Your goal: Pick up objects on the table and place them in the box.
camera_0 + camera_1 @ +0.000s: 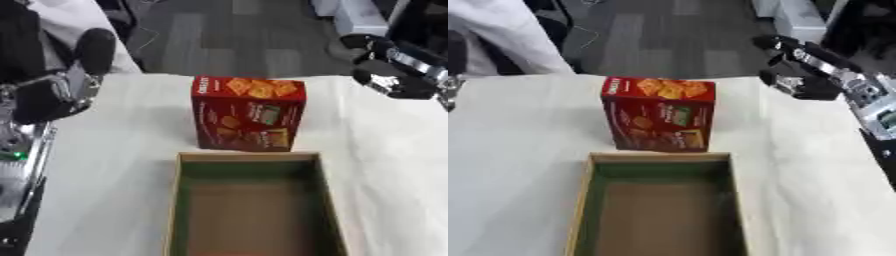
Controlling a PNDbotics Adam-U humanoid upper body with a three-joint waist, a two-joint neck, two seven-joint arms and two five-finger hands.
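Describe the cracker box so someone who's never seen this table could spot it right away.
Start at the white-covered table and find the open cardboard box at its near middle edge. Just behind that box's far wall stands the cracker box, upright. It is the only red thing there, printed with orange square crackers across its top.

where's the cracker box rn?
The red cracker box stands upright mid-table, just beyond the far edge of the open cardboard box, not in it; no hand touches it.
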